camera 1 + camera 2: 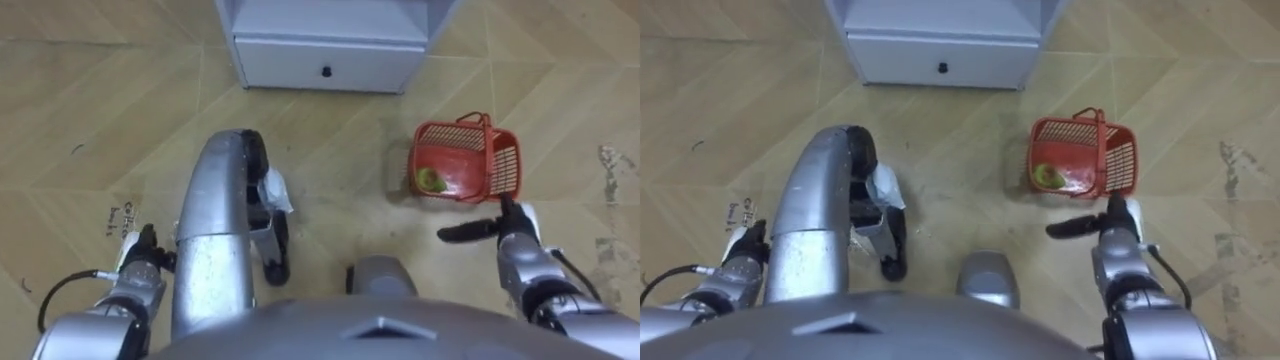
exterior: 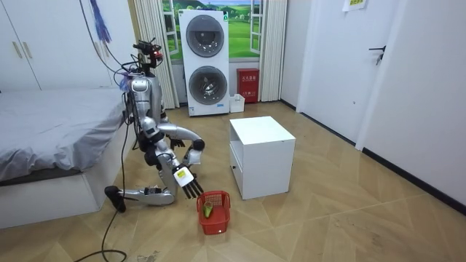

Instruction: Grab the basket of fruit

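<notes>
Lower right, the right hand (image 1: 515, 228) is empty, fingers straight, thumb spread, just short of the red fruit basket (image 1: 505, 165). Lower left, the left hand (image 1: 140, 255): fingers unreadable.

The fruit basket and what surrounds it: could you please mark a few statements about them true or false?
1. The fruit basket stands on the floor. True.
2. The right hand has its fingers curled round the basket's handle. False: the fingers are straight and the hand is just short of the basket, holding nothing.
3. A green fruit lies inside the basket. True.
4. The robot stands upright on both legs. False: the room view shows it kneeling on the floor beside the bed.
</notes>
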You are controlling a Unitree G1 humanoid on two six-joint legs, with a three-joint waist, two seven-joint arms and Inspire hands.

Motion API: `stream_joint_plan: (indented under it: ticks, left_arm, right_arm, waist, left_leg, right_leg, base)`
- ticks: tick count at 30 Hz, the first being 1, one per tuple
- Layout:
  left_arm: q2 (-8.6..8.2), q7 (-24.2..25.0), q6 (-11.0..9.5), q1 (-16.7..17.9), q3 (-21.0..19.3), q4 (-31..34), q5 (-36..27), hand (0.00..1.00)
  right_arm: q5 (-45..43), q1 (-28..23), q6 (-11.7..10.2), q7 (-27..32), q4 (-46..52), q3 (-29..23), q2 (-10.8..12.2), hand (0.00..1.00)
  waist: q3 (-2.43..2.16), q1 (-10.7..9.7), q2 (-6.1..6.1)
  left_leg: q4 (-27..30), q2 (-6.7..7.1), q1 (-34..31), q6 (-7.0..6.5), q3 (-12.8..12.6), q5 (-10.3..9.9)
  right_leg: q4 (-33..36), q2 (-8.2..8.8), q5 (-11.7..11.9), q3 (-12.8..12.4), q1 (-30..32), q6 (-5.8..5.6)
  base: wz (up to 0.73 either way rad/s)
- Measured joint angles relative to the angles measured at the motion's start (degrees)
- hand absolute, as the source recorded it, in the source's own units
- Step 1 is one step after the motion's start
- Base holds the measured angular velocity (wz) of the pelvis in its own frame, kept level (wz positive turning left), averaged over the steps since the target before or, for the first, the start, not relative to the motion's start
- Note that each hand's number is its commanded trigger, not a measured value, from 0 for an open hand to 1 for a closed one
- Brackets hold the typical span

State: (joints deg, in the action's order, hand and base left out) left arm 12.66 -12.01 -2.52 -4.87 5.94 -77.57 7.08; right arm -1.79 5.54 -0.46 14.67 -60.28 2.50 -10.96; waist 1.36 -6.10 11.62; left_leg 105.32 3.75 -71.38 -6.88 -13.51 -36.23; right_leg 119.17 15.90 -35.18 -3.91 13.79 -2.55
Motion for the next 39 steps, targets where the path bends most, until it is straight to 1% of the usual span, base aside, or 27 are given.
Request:
stream_joint_plan:
  ticks: [1,2,3,4,5,7,10,14,16,20,23,26,27,28,32,34,36,39]
  left_arm:
    - [0.0,-0.6,-0.1,0.5,0.0,0.1,-0.2,0.0]
    - [-0.01,-0.9,-0.2,0.7,0.1,0.0,-0.4,0.0]
    - [0.12,-1.5,-0.4,0.9,0.7,0.0,-0.8,0.0]
    - [0.29,-1.6,-0.6,0.9,1.2,0.0,-0.8,0.0]
    - [0.34,-1.6,-0.8,1.0,1.4,-0.1,-0.8,0.0]
    - [0.36,-1.5,-1.6,1.4,3.4,-0.1,-0.8,0.0]
    - [0.39,-1.5,-1.9,2.2,4.3,-0.1,-0.8,0.0]
    - [0.48,-1.5,-1.9,2.4,4.3,-0.1,-0.8,0.0]
    - [0.52,-1.5,-1.9,2.5,4.5,-0.1,-0.9,0.0]
    - [0.58,-1.7,-1.9,2.6,4.7,-0.2,-1.1,0.0]
    - [0.57,-1.7,-1.9,3.2,5.8,-0.2,-1.5,0.0]
    - [0.6,-1.5,-2.4,3.6,6.6,-0.2,-1.5,0.0]
    - [0.6,-1.2,-2.8,4.0,7.2,-0.2,-1.8,0.0]
    - [0.69,-1.0,-2.9,4.3,7.3,-0.2,-1.8,0.0]
    - [1.91,-0.9,-2.9,4.5,7.3,-0.3,-2.0,0.0]
    - [2.75,-0.8,-3.0,4.8,7.3,-0.3,-2.0,0.0]
    - [3.23,-0.7,-3.0,5.0,7.3,-0.3,-2.0,0.0]
    - [3.84,-0.6,-2.8,5.8,7.3,-0.3,-2.0,0.0]
  right_arm:
    - [-1.0,0.0,0.0,0.8,2.5,0.0,0.0,0.0]
    - [-1.1,0.0,-0.1,1.2,3.9,0.0,0.0,0.0]
    - [-1.4,0.1,-0.2,2.1,6.6,0.0,0.0,0.0]
    - [-1.9,0.1,-0.6,2.9,8.5,0.0,0.0,0.0]
    - [-2.5,0.1,-0.8,3.3,9.4,0.0,0.0,0.0]
    - [-4.6,0.2,-1.4,4.7,13.7,0.0,0.0,0.0]
    - [-5.6,0.6,-2.8,6.3,16.6,0.0,0.0,0.0]
    - [-5.6,0.6,-2.8,6.8,18.8,0.0,0.0,0.0]
    - [-5.4,0.6,-2.8,7.9,18.9,0.0,0.0,0.0]
    - [-5.1,0.6,-2.9,8.5,18.7,0.0,0.0,0.0]
    - [-4.6,0.7,-3.8,8.5,17.6,0.1,0.0,0.0]
    - [-3.7,0.9,-3.9,8.4,14.3,0.2,-0.1,0.0]
    - [-2.2,0.8,-3.8,8.3,13.5,0.2,-0.2,0.0]
    - [-1.0,0.5,-3.7,8.2,13.4,0.2,-0.3,0.0]
    - [2.4,0.4,-3.7,7.4,12.9,0.2,-0.8,0.0]
    - [4.9,0.6,-3.8,6.6,11.5,0.2,-2.1,0.0]
    - [6.1,0.6,-3.7,6.2,10.3,0.2,-2.9,0.0]
    - [6.1,2.0,-3.7,5.3,6.3,0.2,-3.2,0.0]
  waist:
    - [-0.05,0.0,0.07]
    - [-0.04,0.0,0.1]
    - [0.08,-0.2,0.41]
    - [0.05,-0.4,0.83]
    - [0.06,-0.4,1.0]
    - [0.15,-0.4,1.33]
    - [0.17,-0.5,1.35]
    - [0.19,-0.4,1.31]
    - [0.2,-0.3,1.24]
    - [0.27,-0.2,1.11]
    - [0.43,-0.1,0.88]
    - [0.46,0.2,0.23]
    - [0.41,0.2,-0.3]
    - [0.47,0.2,-0.69]
    - [0.48,0.4,-0.79]
    - [0.45,1.0,-0.81]
    - [0.45,1.4,-0.8]
    - [0.49,1.7,-0.81]
  left_leg:
    - [-0.1,0.59,0.0,0.84,0.6,-0.1]
    - [-0.2,1.02,-0.1,1.11,0.9,0.0]
    - [-0.4,1.38,0.0,1.62,1.2,0.0]
    - [-0.7,1.82,0.0,1.84,1.4,0.1]
    - [-0.7,1.94,0.0,1.92,1.5,0.2]
    - [-0.7,2.07,0.0,2.0,1.8,0.2]
    - [-0.7,2.23,0.0,2.0,1.9,0.2]
    - [-0.9,2.67,0.0,2.07,1.9,0.2]
    - [-1.2,3.1,0.1,2.23,1.7,0.3]
    - [-1.4,3.14,0.2,2.3,1.6,0.3]
    - [-1.6,3.13,0.4,2.45,1.6,0.4]
    - [-1.7,3.14,0.4,2.61,1.6,0.5]
    - [-1.6,3.19,0.1,2.61,1.6,0.5]
    - [-1.7,3.25,-0.1,2.61,1.6,0.5]
    - [-1.7,3.49,-0.3,2.68,1.6,0.5]
    - [-1.7,3.64,-0.8,2.73,1.7,0.5]
    - [-1.7,3.89,-1.3,2.75,1.6,0.5]
    - [-1.7,4.16,-1.7,2.73,1.5,0.6]
  right_leg:
    - [0.1,-0.11,0.0,-0.5,0.1,-0.01]
    - [0.1,-0.07,0.0,-0.7,0.2,-0.04]
    - [0.1,-0.05,0.1,-1.0,0.3,-0.11]
    - [0.0,0.09,0.1,-1.0,0.3,-0.13]
    - [0.0,0.09,0.1,-1.0,0.3,-0.13]
    - [-0.1,0.01,0.1,-1.0,0.3,-0.13]
    - [-0.2,0.06,0.1,-1.1,0.2,-0.15]
    - [-0.2,0.42,0.1,-1.2,0.2,-0.18]
    - [-0.2,0.89,0.1,-1.2,0.2,-0.23]
    - [-0.3,1.05,0.1,-1.2,0.1,-0.27]
    - [-0.4,1.04,0.1,-1.2,0.0,-0.26]
    - [-0.4,0.98,0.1,-1.2,0.1,-0.25]
    - [-0.4,0.98,0.1,-1.2,0.3,-0.27]
    - [-0.4,1.03,0.1,-1.2,0.4,-0.27]
    - [-0.5,1.11,0.1,-1.1,0.5,-0.27]
    - [-0.4,1.11,0.1,-1.1,1.0,-0.27]
    - [-0.4,1.25,0.1,-1.1,1.3,-0.27]
    - [-0.4,1.69,0.1,-1.0,1.6,-0.28]
  base:
    - [-0.18]
    - [-0.16]
    - [-0.04]
    - [0.0]
    - [0.0]
    - [0.0]
    - [0.0]
    - [0.0]
    - [0.02]
    - [0.0]
    - [0.0]
    - [0.0]
    - [0.03]
    - [0.03]
    - [0.0]
    - [0.03]
    - [0.04]
    - [0.03]
